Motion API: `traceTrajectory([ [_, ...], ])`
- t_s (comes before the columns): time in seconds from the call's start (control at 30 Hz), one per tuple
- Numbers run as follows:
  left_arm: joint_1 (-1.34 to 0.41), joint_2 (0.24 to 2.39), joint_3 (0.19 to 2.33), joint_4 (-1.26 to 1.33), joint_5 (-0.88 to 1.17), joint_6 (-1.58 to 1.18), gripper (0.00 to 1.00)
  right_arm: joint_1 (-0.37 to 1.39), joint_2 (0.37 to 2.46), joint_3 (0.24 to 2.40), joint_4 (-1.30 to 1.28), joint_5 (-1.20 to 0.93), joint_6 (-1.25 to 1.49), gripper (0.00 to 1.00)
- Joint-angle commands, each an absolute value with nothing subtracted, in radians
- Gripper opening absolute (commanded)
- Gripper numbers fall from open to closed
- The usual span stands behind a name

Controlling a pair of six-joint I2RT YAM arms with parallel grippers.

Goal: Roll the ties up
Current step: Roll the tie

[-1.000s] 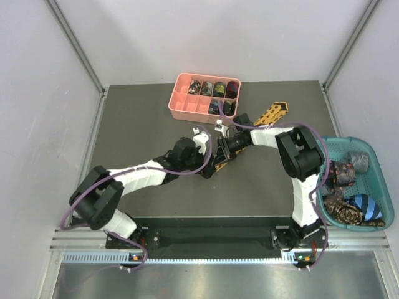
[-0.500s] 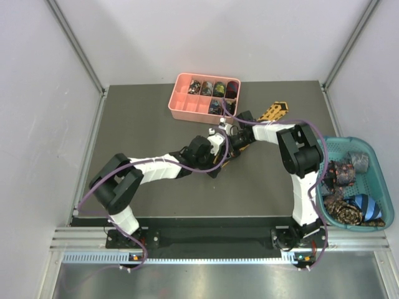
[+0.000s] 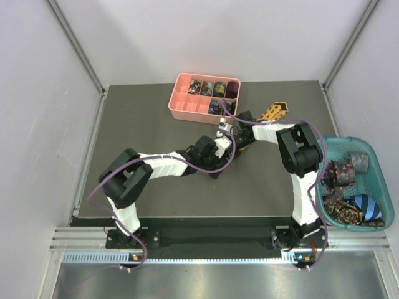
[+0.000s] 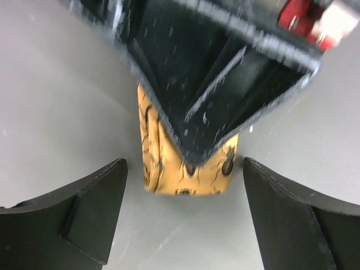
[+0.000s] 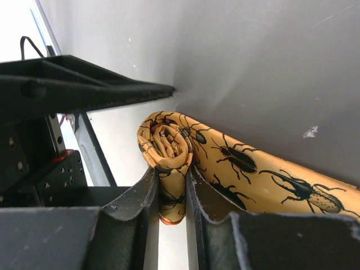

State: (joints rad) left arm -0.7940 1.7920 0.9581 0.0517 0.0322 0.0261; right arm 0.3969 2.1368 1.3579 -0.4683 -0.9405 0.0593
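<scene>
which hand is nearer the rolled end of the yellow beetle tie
Right. The right hand is clamped on the rolled end of the yellow beetle-print tie; the left hand is open, a finger either side, not touching.

Dark table (image 3: 134, 118), pale walls (image 3: 37, 93) (3 visible)

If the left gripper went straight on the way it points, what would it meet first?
Probably the rolled end of the yellow tie, centred between the open jaws of the left gripper, with the right gripper clamped on it; depth is unclear.
</scene>
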Motion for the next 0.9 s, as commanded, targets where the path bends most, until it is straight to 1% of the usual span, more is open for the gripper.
traceTrajectory([
  [0.0, -0.799, 1.842, 1.025, 0.046, 0.052, 0.075, 0.86, 0.390, 2.164, 1.365, -0.466, -0.871, 0.008, 0.06],
  [0.03, -0.799, 1.851, 1.034, 0.022, 0.052, 0.077, 0.81, 0.390, 2.164, 1.364, -0.465, -0.873, 0.006, 0.06],
  [0.13, -0.799, 1.871, 1.046, 0.006, 0.054, 0.075, 0.79, 0.391, 2.158, 1.361, -0.465, -0.870, 0.006, 0.09],
  [0.23, -0.798, 1.871, 1.051, 0.005, 0.069, 0.078, 0.72, 0.390, 2.160, 1.361, -0.466, -0.862, 0.006, 0.12],
  [0.27, -0.799, 1.870, 1.054, -0.026, 0.075, 0.078, 0.65, 0.387, 2.160, 1.359, -0.466, -0.859, 0.006, 0.15],
  [0.4, -0.801, 1.864, 1.048, -0.055, 0.095, 0.058, 0.53, 0.379, 2.154, 1.356, -0.471, -0.828, 0.009, 0.24],
  [0.43, -0.801, 1.862, 1.045, -0.070, 0.101, 0.055, 0.52, 0.377, 2.152, 1.358, -0.469, -0.819, 0.011, 0.27],
  [0.5, -0.801, 1.862, 1.046, -0.083, 0.123, 0.043, 0.49, 0.376, 2.151, 1.362, -0.474, -0.805, 0.015, 0.30],
  [0.53, -0.802, 1.864, 1.049, -0.090, 0.129, 0.038, 0.48, 0.374, 2.151, 1.364, -0.479, -0.790, 0.017, 0.37],
  [0.6, -0.807, 1.868, 1.058, -0.121, 0.149, 0.031, 0.45, 0.376, 2.140, 1.362, -0.480, -0.778, 0.020, 0.45],
  [0.7, -0.810, 1.882, 1.091, -0.172, 0.163, 0.018, 0.41, 0.377, 2.123, 1.356, -0.482, -0.752, 0.025, 0.47],
  [0.77, -0.815, 1.875, 1.092, -0.181, 0.167, 0.015, 0.40, 0.376, 2.118, 1.358, -0.489, -0.720, 0.028, 0.45],
  [0.8, -0.813, 1.870, 1.091, -0.183, 0.172, 0.014, 0.40, 0.376, 2.115, 1.358, -0.494, -0.715, 0.029, 0.43],
  [0.83, -0.813, 1.867, 1.088, -0.184, 0.173, 0.012, 0.40, 0.376, 2.115, 1.356, -0.495, -0.707, 0.029, 0.36],
  [0.87, -0.813, 1.859, 1.088, -0.184, 0.175, 0.011, 0.40, 0.376, 2.118, 1.355, -0.495, -0.704, 0.031, 0.32],
])
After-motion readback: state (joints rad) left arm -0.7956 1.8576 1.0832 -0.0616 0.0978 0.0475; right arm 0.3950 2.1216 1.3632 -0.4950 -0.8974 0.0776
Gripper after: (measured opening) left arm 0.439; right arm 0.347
